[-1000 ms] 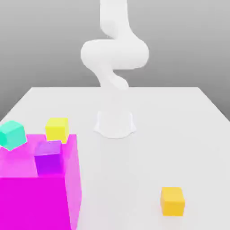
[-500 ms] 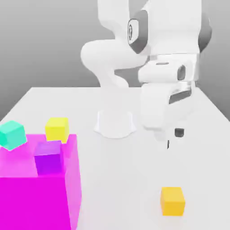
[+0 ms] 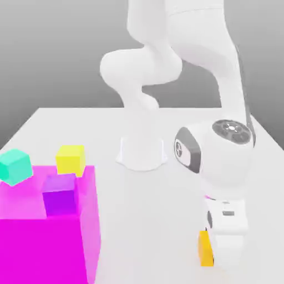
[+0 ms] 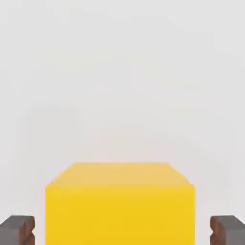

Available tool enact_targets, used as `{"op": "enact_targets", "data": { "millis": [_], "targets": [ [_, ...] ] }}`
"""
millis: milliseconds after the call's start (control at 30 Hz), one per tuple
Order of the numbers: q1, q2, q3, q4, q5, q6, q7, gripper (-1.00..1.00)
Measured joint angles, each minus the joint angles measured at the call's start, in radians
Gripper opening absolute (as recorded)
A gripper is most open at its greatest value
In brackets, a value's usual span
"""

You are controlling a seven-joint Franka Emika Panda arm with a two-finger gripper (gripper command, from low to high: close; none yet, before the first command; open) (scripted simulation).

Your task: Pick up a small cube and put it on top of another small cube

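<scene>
The small orange-yellow cube (image 3: pixel 204 248) rests on the white table near its front edge, towards the exterior view's right. The white hand partly covers it there. My gripper (image 3: pixel 223 256) is down over the cube. In the hand view the cube (image 4: pixel 119 206) sits between the two dark fingers (image 4: pixel 18 228), and a narrow strip of table shows on each side, so the jaws stand open around it without touching. A paler lemon-yellow cube (image 3: pixel 70 159) lies on a magenta block at the exterior view's left.
A big magenta block (image 3: pixel 33 244) fills the front left corner, and a purple cube (image 3: pixel 60 195) sits on top of it. A teal cube (image 3: pixel 15 166) sits tilted at the far left. The arm's white base (image 3: pixel 142 152) stands mid-table.
The arm has swung into view and dropped from above the table down onto the orange-yellow cube, which now sits between the fingers. No cube has moved.
</scene>
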Motion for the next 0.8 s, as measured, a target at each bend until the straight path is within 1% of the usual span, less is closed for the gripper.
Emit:
{"op": "enact_targets", "data": {
  "millis": [133,300,333,433,533,633,800],
  "targets": [
    [0.0,0.001,0.0,0.0,0.0,0.0,0.0,-1.0],
    [-0.014,-0.157,0.019,-0.029,0.023,-0.129,-0.019,-1.0],
    [-0.022,-0.19,0.012,-0.028,0.013,-0.162,-0.036,-1.0],
    [-0.074,-0.286,-0.024,-0.006,-0.04,-0.274,-0.136,-1.0],
    [-0.149,-0.383,-0.054,0.019,-0.073,-0.387,-0.263,-1.0],
    [-0.191,-0.478,-0.083,0.044,-0.086,-0.498,-0.407,-1.0],
    [-0.239,-0.626,-0.174,0.085,-0.09,-0.679,-0.663,-1.0]
  ]
}}
